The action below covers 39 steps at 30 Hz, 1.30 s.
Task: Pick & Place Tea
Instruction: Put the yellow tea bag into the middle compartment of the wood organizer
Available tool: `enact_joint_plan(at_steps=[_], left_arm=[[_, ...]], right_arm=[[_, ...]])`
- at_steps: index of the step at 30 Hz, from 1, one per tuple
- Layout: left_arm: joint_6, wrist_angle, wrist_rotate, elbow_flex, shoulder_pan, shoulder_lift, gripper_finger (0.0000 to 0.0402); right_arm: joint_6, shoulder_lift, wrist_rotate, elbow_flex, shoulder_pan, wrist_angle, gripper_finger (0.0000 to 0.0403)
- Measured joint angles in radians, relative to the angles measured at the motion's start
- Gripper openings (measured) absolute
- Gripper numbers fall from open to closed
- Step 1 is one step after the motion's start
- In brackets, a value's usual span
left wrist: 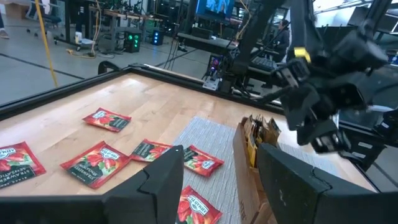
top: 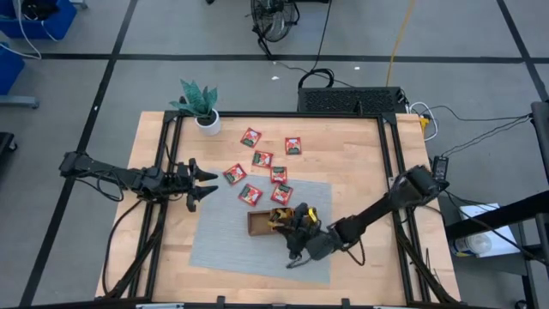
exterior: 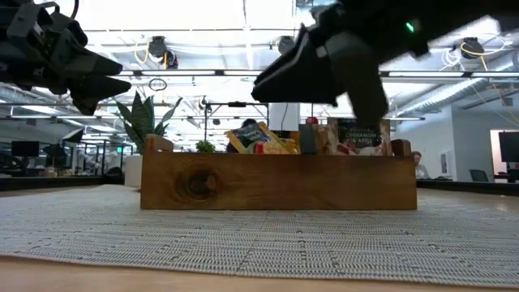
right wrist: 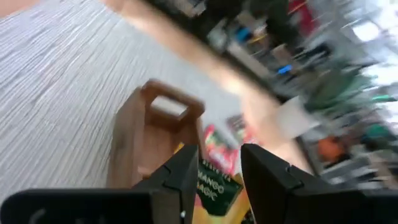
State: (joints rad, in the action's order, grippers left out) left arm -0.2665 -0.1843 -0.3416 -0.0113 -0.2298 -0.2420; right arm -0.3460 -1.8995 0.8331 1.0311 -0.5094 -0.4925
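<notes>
Several red tea sachets (top: pixel 262 159) lie flat on the wooden table and on the grey mat's far edge; they also show in the left wrist view (left wrist: pixel 94 163). More sachets, yellow and dark green (exterior: pixel 255 136), stand in the brown wooden tray (top: pixel 257 225) on the mat. My right gripper (top: pixel 296 230) hovers open just above the tray, with a green and yellow sachet (right wrist: pixel 214 183) showing beyond its fingers. My left gripper (top: pixel 204 184) is open and raised above the table at the mat's left edge, pointing toward the red sachets.
A grey woven mat (top: pixel 232 245) covers the table's near middle and carries the tray. A potted green plant (top: pixel 199 105) stands at the far left corner. Black frame rails (top: pixel 388 154) run along the table's left and right sides. Bare wood lies at the far right.
</notes>
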Motion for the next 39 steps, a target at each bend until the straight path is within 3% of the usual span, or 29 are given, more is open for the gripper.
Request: enact_joint_plan(at_steps=[4, 6, 8, 12, 18, 33, 39], left_arm=[[0.0, 0.0, 0.0, 0.0, 0.0, 0.0, 0.0205], [0.0, 0.0, 0.0, 0.0, 0.0, 0.0, 0.0205], [0.0, -0.001, 0.0, 0.0, 0.0, 0.0, 0.0205], [0.0, 0.0, 0.0, 0.0, 0.0, 0.0, 0.0205], [0.0, 0.0, 0.0, 0.0, 0.0, 0.0, 0.0205], [0.0, 0.0, 0.0, 0.0, 0.0, 0.0, 0.0205], [0.0, 0.0, 0.0, 0.0, 0.0, 0.0, 0.0205]], right_arm=[[0.211, 0.12, -0.305, 0.083, 0.102, 0.403, 0.0113], [0.25, 0.153, -0.468, 0.096, 0.161, 0.475, 0.0113], [0.251, 0.172, -0.548, 0.086, 0.211, 0.489, 0.0112], [0.234, 0.171, -0.578, 0.067, 0.281, 0.482, 0.0113], [0.229, 0.136, -0.708, 0.065, 0.33, 0.454, 0.0112], [0.207, 0.144, -0.76, 0.065, 0.273, 0.462, 0.0109], [0.151, 0.144, -0.704, 0.065, 0.264, 0.456, 0.0099]])
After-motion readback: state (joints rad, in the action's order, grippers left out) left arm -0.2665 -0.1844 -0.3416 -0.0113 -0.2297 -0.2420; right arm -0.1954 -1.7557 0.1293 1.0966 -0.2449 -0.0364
